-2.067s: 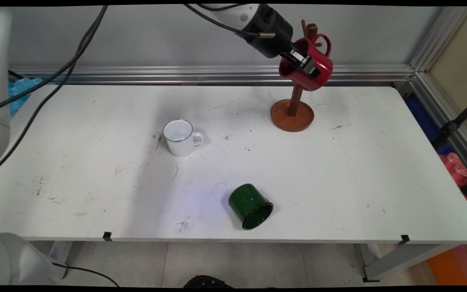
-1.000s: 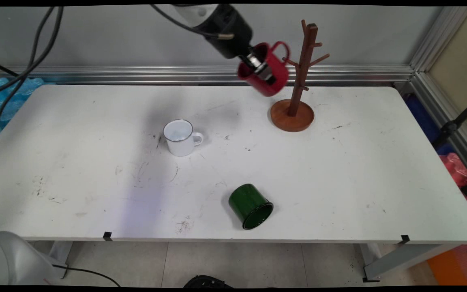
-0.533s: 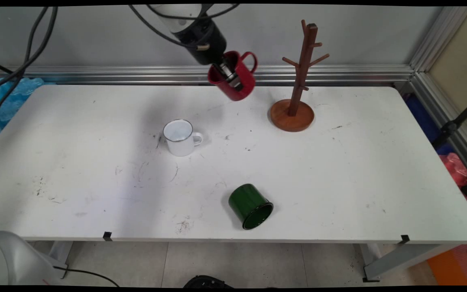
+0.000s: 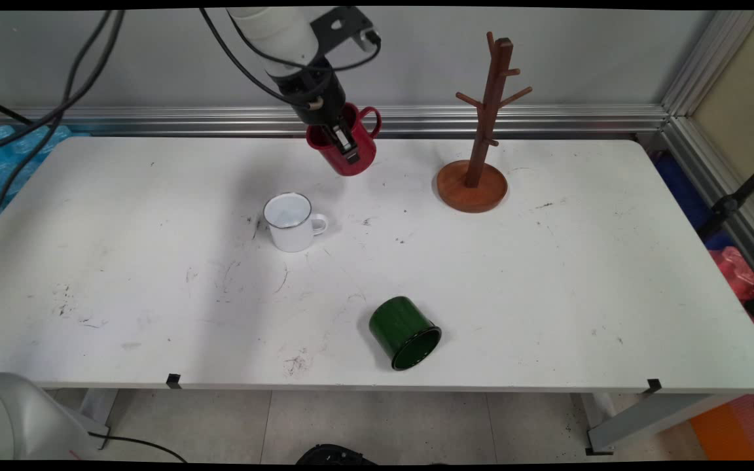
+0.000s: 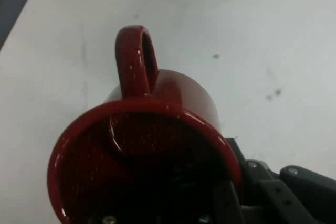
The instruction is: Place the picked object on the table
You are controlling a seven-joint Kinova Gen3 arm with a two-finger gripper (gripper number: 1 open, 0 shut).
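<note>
- Glossy red enamel, finely speckled, on the mug (image 5: pixel 157 145) at the frame's top centre.
- Smooth brown wood: mug tree (image 4: pixel 482 131), upper right.
- Shiny white enamel, dark-rimmed: white mug (image 4: pixel 292 222).
- Glossy dark-green enamel: green cup (image 4: pixel 403 330), lower centre.
- Matt white, scuffed and smudged: table (image 4: pixel 580 261).

White arm (image 4: pixel 275 29), black cables (image 4: pixel 43 111)

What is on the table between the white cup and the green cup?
Nothing stands between the white mug and the tipped-over green mug: the main view shows only bare, scuffed white table there.
</note>
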